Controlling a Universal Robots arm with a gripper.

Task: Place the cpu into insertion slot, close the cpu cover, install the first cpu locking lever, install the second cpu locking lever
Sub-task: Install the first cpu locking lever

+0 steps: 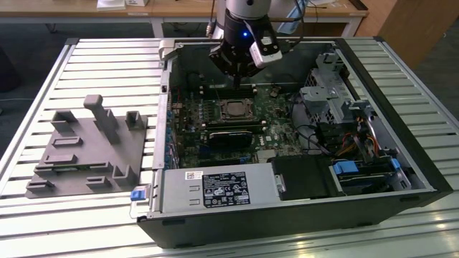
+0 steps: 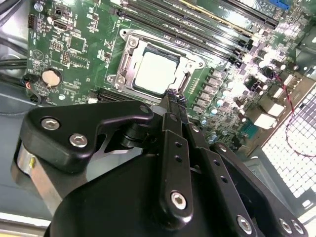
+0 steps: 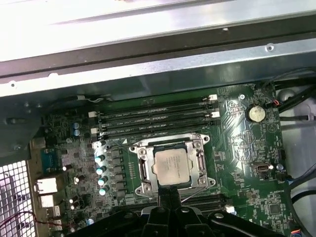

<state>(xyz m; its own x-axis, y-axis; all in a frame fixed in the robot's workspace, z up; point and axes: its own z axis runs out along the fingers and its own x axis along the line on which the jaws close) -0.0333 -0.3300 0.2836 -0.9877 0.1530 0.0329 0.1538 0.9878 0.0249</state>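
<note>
Black gripper (image 2: 173, 96), fingers pinched narrow and empty, hangs just beside thin silvery square-framed cpu cover (image 3: 143, 168) lying flat around grey metal-topped cpu (image 3: 172, 165).

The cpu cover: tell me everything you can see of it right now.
The cpu cover is a thin, square frame of silvery metal with a large central window and small tabs at its corners. In both wrist views it lies flat and closed, framing the cpu, whose pale metal top shows through the window. It sits on the green motherboard beside the memory slots. The gripper, shut, hangs just over one edge. Whether it touches the frame cannot be told.
</note>
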